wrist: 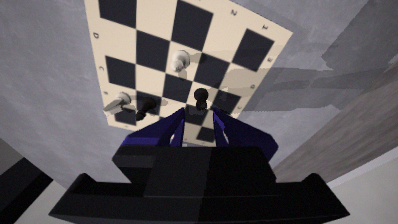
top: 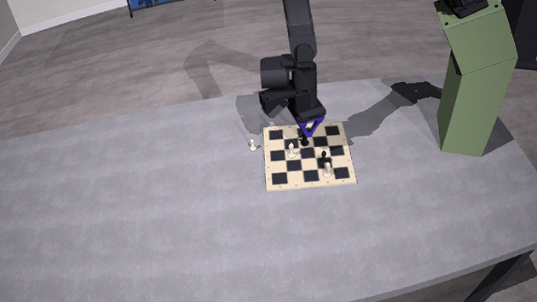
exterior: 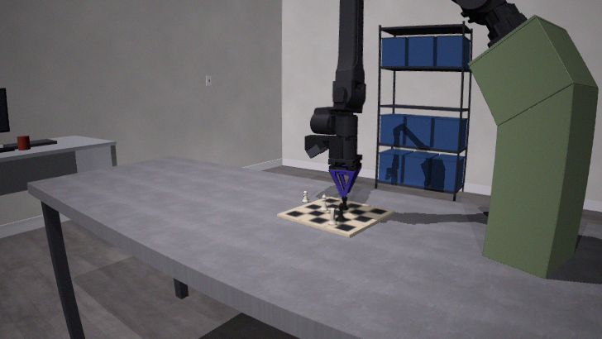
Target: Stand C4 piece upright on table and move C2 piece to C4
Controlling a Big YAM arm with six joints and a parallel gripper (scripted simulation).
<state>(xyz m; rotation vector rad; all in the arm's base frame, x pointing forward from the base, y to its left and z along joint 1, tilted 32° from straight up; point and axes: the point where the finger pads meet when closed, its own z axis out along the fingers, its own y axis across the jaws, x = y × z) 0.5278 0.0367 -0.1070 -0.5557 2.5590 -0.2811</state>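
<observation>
The small chessboard (top: 312,184) (exterior: 290,215) (wrist: 92,25) lies on the grey table. My gripper (top: 304,137) (exterior: 344,200) (wrist: 199,111) points straight down, low over the board's far side. Its blue fingers stand partly apart on either side of an upright black pawn (top: 304,142) (exterior: 342,207) (wrist: 200,96), and I cannot see them pressing on it. A white piece (top: 291,150) (exterior: 323,203) (wrist: 180,60) stands just left of the pawn. A white pawn (top: 253,145) (exterior: 305,196) stands upright on the table, off the board's left edge.
A black piece (top: 324,156) (wrist: 145,106) and a white piece (top: 327,169) (exterior: 332,216) (wrist: 117,102) stand close together near the board's front right. A tall green block (top: 474,87) (exterior: 534,168) stands on the table to the right. A shelf with blue bins (exterior: 421,109) is behind.
</observation>
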